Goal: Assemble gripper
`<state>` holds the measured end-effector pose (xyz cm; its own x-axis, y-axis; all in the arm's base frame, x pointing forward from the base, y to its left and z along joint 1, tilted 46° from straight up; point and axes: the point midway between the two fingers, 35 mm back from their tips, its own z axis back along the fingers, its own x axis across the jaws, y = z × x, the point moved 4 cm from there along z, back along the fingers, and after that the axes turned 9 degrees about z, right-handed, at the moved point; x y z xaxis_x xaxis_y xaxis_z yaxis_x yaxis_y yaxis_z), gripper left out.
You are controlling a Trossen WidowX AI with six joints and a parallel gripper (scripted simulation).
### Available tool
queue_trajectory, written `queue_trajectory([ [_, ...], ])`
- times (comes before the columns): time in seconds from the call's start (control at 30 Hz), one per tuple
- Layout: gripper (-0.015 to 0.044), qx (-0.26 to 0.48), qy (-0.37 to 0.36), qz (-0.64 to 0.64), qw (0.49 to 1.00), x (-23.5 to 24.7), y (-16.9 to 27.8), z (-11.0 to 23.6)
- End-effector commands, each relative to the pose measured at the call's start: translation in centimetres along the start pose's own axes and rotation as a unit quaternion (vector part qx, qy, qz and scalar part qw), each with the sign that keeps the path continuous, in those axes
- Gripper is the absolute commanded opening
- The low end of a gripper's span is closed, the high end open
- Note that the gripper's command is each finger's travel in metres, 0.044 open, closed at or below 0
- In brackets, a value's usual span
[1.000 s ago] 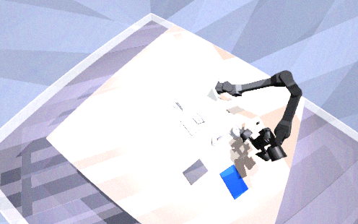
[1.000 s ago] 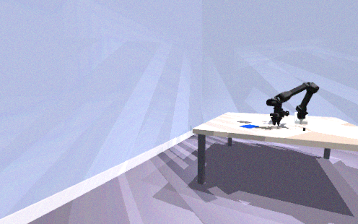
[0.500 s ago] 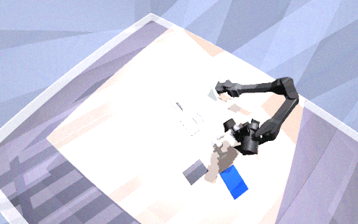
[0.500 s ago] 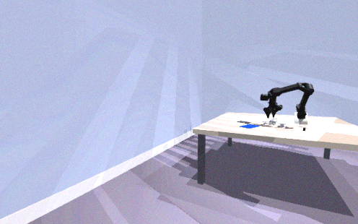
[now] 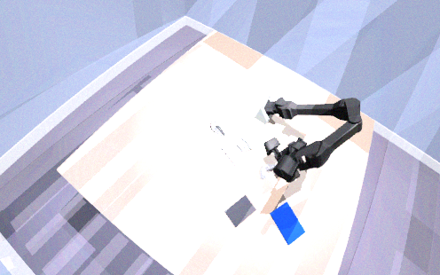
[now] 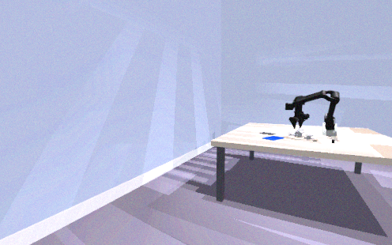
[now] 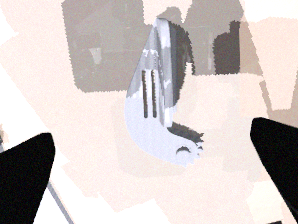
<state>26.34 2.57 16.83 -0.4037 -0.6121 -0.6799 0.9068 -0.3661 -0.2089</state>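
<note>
My gripper [image 6: 297, 126] [image 7: 153, 134] is open and empty, pointing down above a pale jaw [image 7: 145, 135]. In the wrist view this jaw lies between the two fingertips across the picture, with two dark slots, a narrow upper end and gear teeth at its lower right end. Neither finger touches it there. Pale parts also show below the gripper in the exterior view, too small to tell apart. In the top view a part with dark edges [image 5: 217, 129] and faint pale outlines lie left of the arm. The overexposed table hides which are the gripper base, the other jaw and the housing plate.
A blue rectangle [image 5: 287, 222] [image 6: 273, 138] and a dark grey rectangle [image 5: 240, 211] [image 6: 267, 133] lie flat on the table [image 5: 146, 177] [image 6: 237, 138]. The arm reaches over the table from its base, and its shadow falls around the jaw.
</note>
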Motion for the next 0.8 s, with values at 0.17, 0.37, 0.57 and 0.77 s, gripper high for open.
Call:
queue_trajectory([
  [0.17, 0.0440, 0.000, 0.003, -0.001, 1.000, 0.0, -0.1, -1.2],
  [0.37, 0.0440, 0.000, 0.003, -0.001, 1.000, 0.0, 0.0, -2.2],
  [0.57, 0.0440, 0.000, 0.003, -0.001, 1.000, 0.0, 0.0, -3.1],
  [0.77, 0.0440, 0.000, 0.003, -0.001, 1.000, 0.0, 0.0, -4.1],
])
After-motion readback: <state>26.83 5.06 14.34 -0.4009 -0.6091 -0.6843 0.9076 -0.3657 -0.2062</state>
